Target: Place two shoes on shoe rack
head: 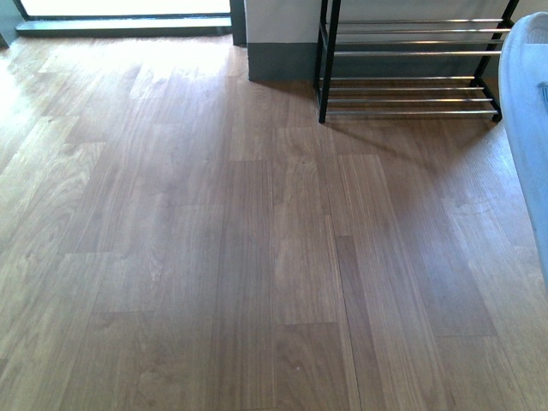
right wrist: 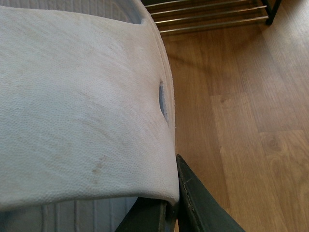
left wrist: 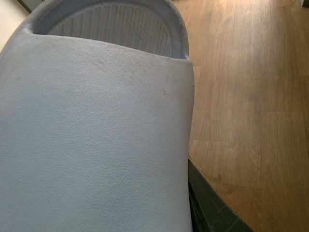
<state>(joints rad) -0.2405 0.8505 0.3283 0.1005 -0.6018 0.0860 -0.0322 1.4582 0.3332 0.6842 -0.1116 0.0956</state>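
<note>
While slide (head: 527, 128) hangs raised, rack (head: 411, 60) by wall (head: 282, 21)

Left claw (left wrist: 208, 205) and right claw (right wrist: 170, 213) show dark fingers only (spread hidden).

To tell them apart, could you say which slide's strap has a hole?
The right wrist's slide; the left wrist's slide shows an unbroken strap.

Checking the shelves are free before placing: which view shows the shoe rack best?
Front view: shoe rack shows its frame and two bare tiers. Right wrist view, mostly slide, catches only some bars; left wrist view shows none.
</note>
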